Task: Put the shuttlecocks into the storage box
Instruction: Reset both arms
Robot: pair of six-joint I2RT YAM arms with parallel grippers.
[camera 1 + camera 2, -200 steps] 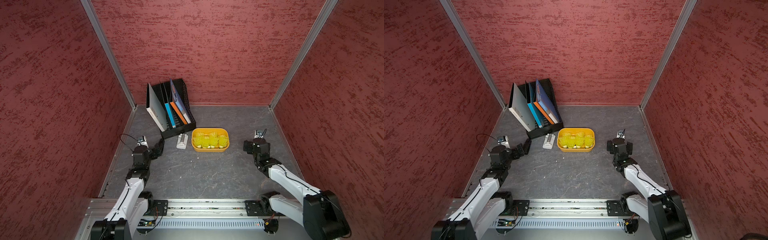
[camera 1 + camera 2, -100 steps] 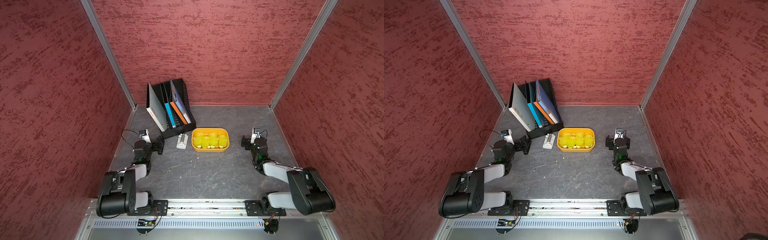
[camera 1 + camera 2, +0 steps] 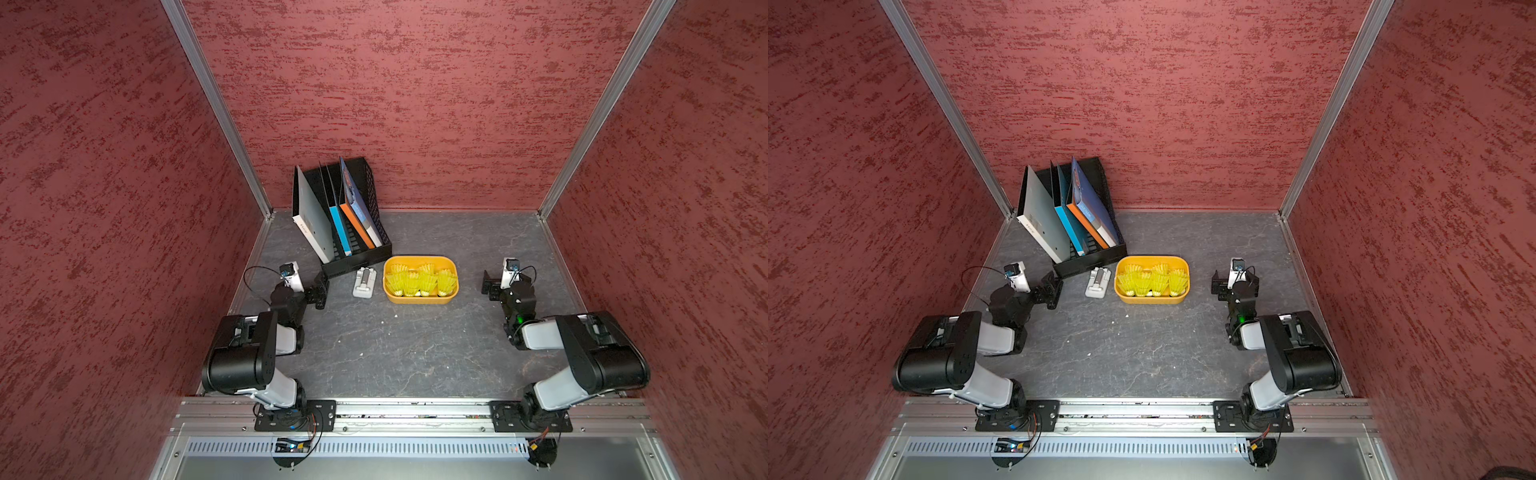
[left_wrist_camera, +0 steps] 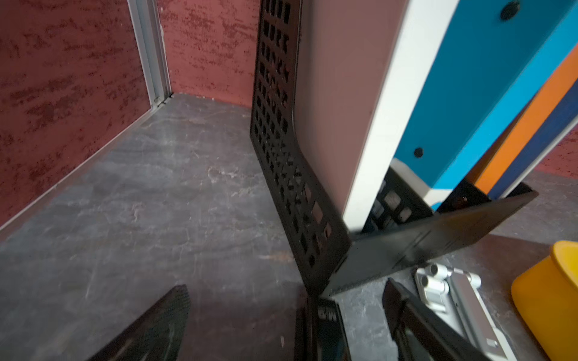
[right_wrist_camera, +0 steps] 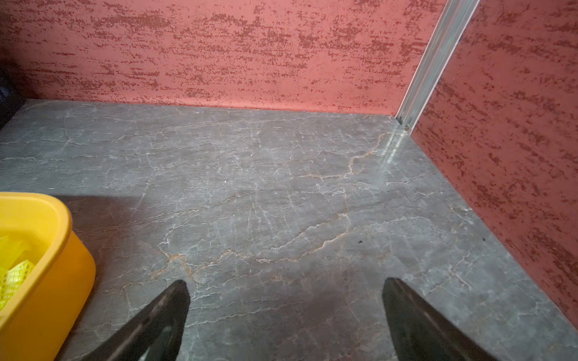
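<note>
**Both top views and the two wrist views.** The bench [image 3: 395,353] is seen from above, with both arms folded low.

- **Claws:** Your left claw [image 3: 320,286] and right claw [image 3: 490,286] each stand with jaws spread wide and nothing between them. The right wrist view shows two dark fingers [image 5: 156,318] apart over bare grey surface.
- **Storage box:** The storage box [image 3: 420,298], a shallow orange-yellow tub, sits on the bench between the two claws. It is closer to the right claw and clear of it. In the right wrist view only one rounded corner of the tub shows, off to the side of one finger.
- **Contents:** Inside lie the shuttlecocks [image 3: 417,282], a packed cluster of neon yellow skirts filling the tub from end to end. Their white tips show low against one long wall.
- **Second container:** The black mesh file rack [image 3: 357,259] stands just ahead of the left claw. In the left wrist view its near corner appears between that claw's fingers, and you cannot tell whether it touches them. The rack holds four books [image 3: 313,220] leaning the same way: grey, blue, orange and dark blue.
- **Loose item:** A small grey-white device [image 3: 364,283] lies flat between the left claw and the tub, touching neither.
</note>
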